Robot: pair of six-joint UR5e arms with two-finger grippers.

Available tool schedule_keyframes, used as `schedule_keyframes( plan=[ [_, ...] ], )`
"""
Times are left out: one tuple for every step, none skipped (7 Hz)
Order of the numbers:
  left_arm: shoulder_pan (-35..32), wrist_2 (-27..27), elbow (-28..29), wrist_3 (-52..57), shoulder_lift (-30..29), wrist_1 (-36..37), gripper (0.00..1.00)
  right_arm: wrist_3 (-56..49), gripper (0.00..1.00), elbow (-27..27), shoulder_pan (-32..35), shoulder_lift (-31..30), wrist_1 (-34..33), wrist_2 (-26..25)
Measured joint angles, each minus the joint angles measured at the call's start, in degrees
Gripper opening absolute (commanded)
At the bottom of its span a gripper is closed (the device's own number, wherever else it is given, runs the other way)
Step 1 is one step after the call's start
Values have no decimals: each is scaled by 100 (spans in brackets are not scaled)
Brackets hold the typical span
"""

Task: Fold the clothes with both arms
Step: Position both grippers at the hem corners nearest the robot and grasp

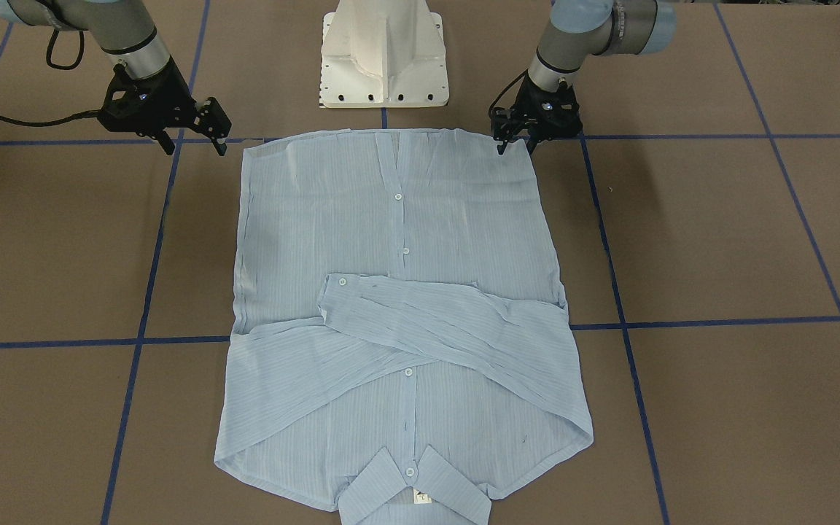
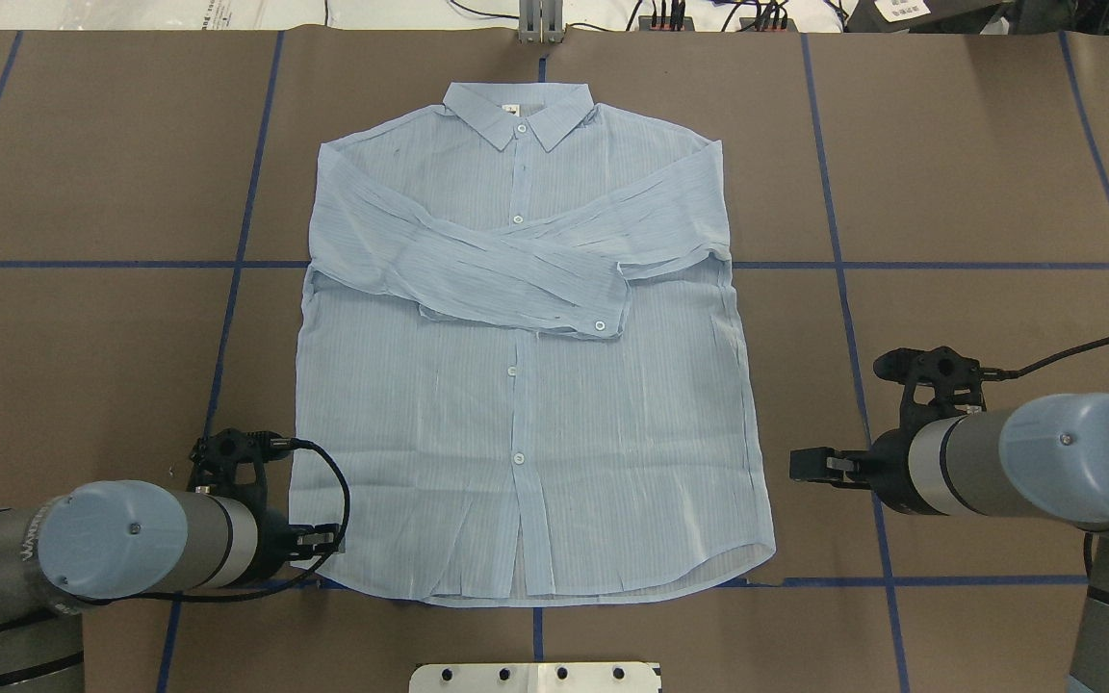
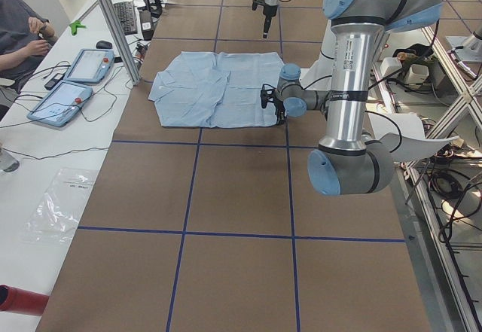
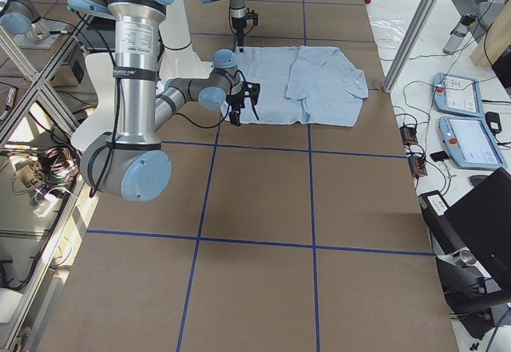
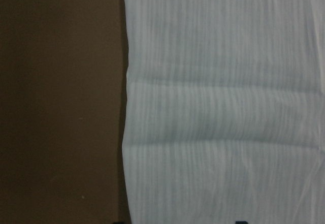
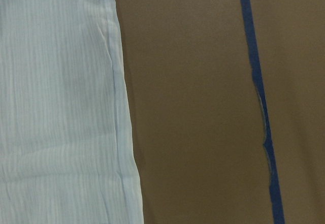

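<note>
The light-blue striped shirt [image 1: 398, 219] lies flat and face up on the brown table, with both sleeves crossed over its chest [image 2: 516, 260]. Its collar [image 2: 519, 114] points away from the robot. My left gripper [image 1: 515, 149] hangs open just above the hem corner on its side. In the left wrist view the shirt's side edge [image 5: 127, 107] runs between the two fingertips. My right gripper [image 1: 195, 148] is open and hovers over bare table just outside the other hem corner. The right wrist view shows the shirt's edge [image 6: 119, 107] and no fingers. Neither gripper holds anything.
The white pedestal base [image 1: 383, 55] stands just behind the hem. Blue tape lines [image 2: 843, 289] cross the brown table top. Along the far side is a desk with tablets [image 3: 75, 83] and cables, and a seated person [image 3: 19, 31] is there.
</note>
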Motion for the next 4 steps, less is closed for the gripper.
schedule_keyframes(
  plan=[
    [27, 3, -10, -16, 1, 56, 0, 0, 100, 0, -6, 0, 0, 0],
    [31, 1, -33, -24, 4, 83, 0, 0, 100, 0, -9, 0, 0, 0],
    [24, -1, -62, -28, 18, 96, 0, 0, 100, 0, -11, 0, 0, 0],
    [14, -1, -85, -29, 37, 100, 0, 0, 100, 0, -23, -15, 8, 0]
  ],
)
